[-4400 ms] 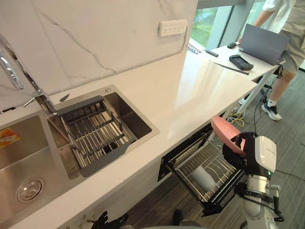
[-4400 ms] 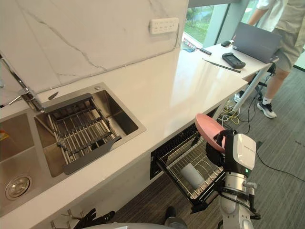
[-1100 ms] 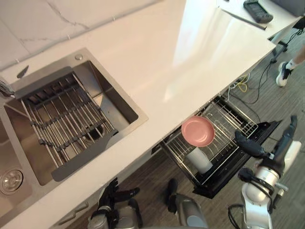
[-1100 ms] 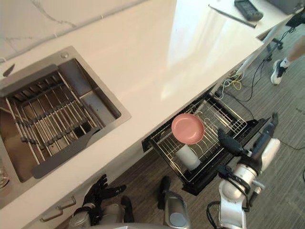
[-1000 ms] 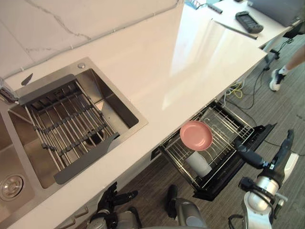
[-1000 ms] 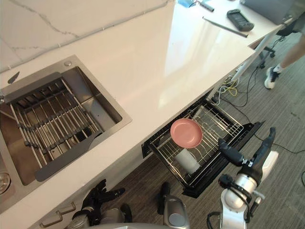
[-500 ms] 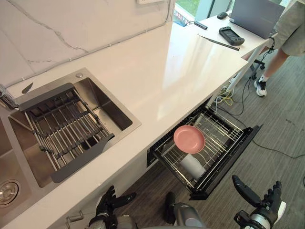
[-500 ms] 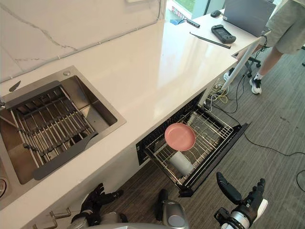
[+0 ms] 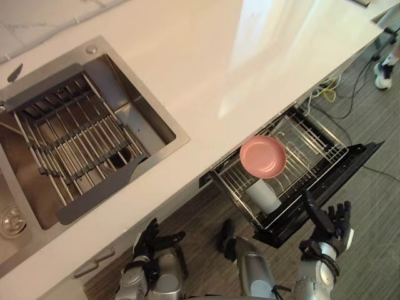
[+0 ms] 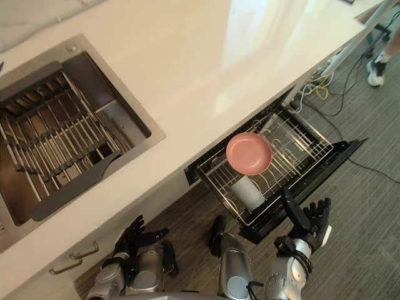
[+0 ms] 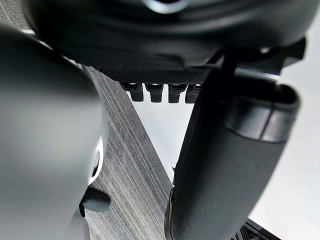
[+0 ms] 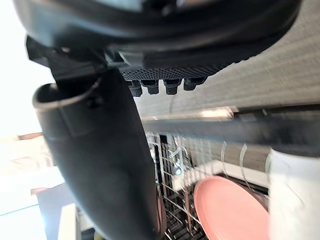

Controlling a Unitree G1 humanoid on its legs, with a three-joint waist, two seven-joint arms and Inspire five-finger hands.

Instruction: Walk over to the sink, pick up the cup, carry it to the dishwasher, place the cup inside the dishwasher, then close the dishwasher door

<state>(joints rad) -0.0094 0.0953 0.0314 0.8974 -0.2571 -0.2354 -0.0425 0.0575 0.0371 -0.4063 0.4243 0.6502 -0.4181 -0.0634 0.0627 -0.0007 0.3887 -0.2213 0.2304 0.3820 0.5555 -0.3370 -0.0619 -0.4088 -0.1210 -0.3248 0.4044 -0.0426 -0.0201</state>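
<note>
The white cup (image 9: 264, 195) lies on its side in the pulled-out dishwasher rack (image 9: 312, 147), under the counter's edge. A pink plate (image 9: 263, 156) lies face up just behind it. The dark dishwasher door (image 9: 353, 159) hangs open below the rack. My right hand (image 9: 328, 220) is open and empty, just off the rack's front corner and apart from it. In the right wrist view the thumb (image 12: 105, 165) reaches toward the pink plate (image 12: 230, 210) and the cup (image 12: 295, 195). My left hand (image 9: 153, 237) hangs open and empty low by the cabinet front.
The steel sink (image 9: 181, 134) with a grey drain rack (image 9: 75, 150) is set in the white counter (image 9: 250, 56) at the left. Yellow cables (image 9: 325, 94) lie on the carpet at the far right, beside a person's shoe (image 9: 382, 70).
The whole picture has shifted as the camera tipped down toward the floor. My right hand, still open, now shows closer to the rack's front. Cup and plate stay in the rack.
</note>
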